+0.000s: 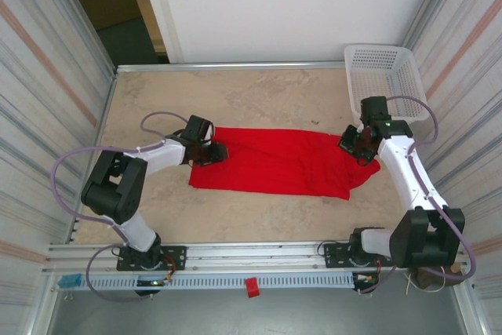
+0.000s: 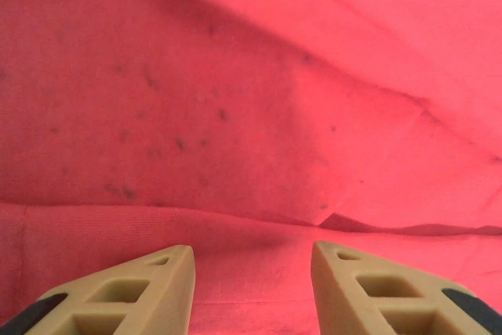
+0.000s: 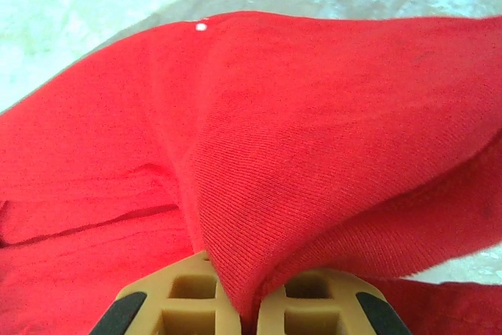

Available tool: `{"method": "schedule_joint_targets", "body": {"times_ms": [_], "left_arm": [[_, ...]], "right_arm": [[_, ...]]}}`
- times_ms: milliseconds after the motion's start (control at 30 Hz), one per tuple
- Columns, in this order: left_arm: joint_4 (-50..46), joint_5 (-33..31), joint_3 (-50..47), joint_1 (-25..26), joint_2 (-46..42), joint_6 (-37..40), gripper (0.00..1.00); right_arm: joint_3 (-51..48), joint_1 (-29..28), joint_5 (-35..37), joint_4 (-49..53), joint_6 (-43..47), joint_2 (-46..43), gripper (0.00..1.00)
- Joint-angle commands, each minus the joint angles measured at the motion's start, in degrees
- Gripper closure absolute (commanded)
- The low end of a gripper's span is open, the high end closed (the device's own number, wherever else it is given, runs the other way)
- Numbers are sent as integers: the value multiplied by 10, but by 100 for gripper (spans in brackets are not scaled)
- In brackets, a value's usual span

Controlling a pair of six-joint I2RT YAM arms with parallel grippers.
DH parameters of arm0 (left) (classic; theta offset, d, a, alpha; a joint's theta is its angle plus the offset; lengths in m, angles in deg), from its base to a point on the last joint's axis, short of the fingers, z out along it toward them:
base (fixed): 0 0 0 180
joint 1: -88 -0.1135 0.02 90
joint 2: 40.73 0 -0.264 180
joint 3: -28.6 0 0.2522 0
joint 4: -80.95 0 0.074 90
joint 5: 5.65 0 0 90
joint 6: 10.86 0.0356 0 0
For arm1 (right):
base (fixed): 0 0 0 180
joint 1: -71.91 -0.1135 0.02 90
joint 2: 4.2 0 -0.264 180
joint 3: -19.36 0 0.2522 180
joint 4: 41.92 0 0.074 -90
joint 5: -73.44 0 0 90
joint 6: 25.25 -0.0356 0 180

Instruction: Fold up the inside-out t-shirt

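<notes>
So the red t-shirt [image 1: 282,162] is lying on the tabletop [image 1: 235,92] about mid-way out, pulled into a long band that runs from one arm to the other.

The right end effector [image 3: 245,274] is clamped together on a ridge of the cloth at the shirt's right end. In the right wrist view the fabric tents up out of the pinch and drapes off both sides. My guess is it's anchoring or lifting that end so the band can be tensioned or flipped over.

The left end effector [image 2: 252,260] sits at the shirt's left end with its fingers apart and cloth spread under them. I don't see any fold caught between them, so it looks lined up for a grab rather than holding.

Shirt itself is plain bright red knit, rumpled more on the right where it bunches near the pinch, flatter on the left. A seam line and a few dark specks show up close, plus a tiny white speck [image 3: 201,27] near one edge. No label that I can spot.

White lattice basket [image 1: 384,68] sits in the far right corner — close to the shirt's right end.
</notes>
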Motion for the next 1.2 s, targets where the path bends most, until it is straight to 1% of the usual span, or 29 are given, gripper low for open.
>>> {"method": "schedule_joint_targets", "body": {"times_ms": [0, 233, 300, 400, 500, 533, 633, 733, 800, 900, 1033, 1167], "left_arm": [[28, 11, -12, 0, 11, 2, 57], [39, 40, 1, 0, 18, 0, 57], [35, 67, 17, -3, 7, 1, 56], [17, 110, 52, -9, -12, 1, 54], [-13, 129, 88, -23, -32, 1, 48], [-21, 132, 95, -29, -37, 1, 48], [-32, 138, 102, -63, -57, -12, 47], [-32, 148, 93, -109, -69, -27, 47], [-14, 174, 80, -143, -71, -41, 47], [-5, 199, 69, -180, -70, -47, 47], [-7, 216, 59, -217, -72, -41, 47], [-18, 224, 52, -244, -81, -27, 47]], "right_arm": [[37, -38, 26, 25, -30, -11, 100], [78, -150, 81, 26, -114, 6, 100], [96, -187, 107, 32, -138, 18, 100], [123, -232, 143, 40, -168, 37, 100], [152, -270, 175, 50, -193, 60, 100], [163, -282, 184, 51, -199, 69, 100], [205, -318, 209, 64, -218, 104, 100], [252, -352, 230, 79, -239, 147, 100], [285, -377, 240, 87, -251, 177, 100], [335, -411, 254, 99, -271, 225, 100], [404, -446, 247, 104, -290, 299, 100], [507, -475, 234, 117, -301, 394, 100]]}}
